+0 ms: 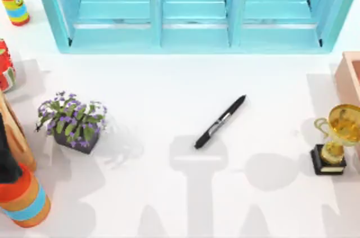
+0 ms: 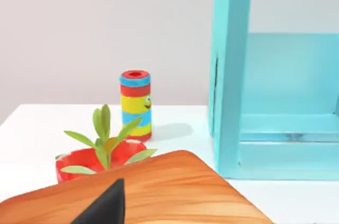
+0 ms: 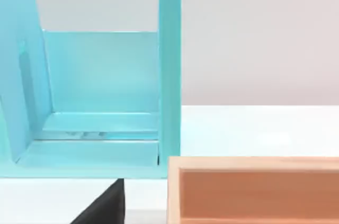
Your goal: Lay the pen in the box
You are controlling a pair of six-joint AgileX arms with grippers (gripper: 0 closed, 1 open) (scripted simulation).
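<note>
You're basically at square one here: the slim black marker pen (image 1: 220,122) lies untouched mid-surface, well apart from the peach-coloured open box (image 1: 349,75) at the right edge, and I can't tell either end effector's state.

box (image 1: 350,72): cut by right edge | trophy (image 1: 336,137): cup partly cropped
</note>
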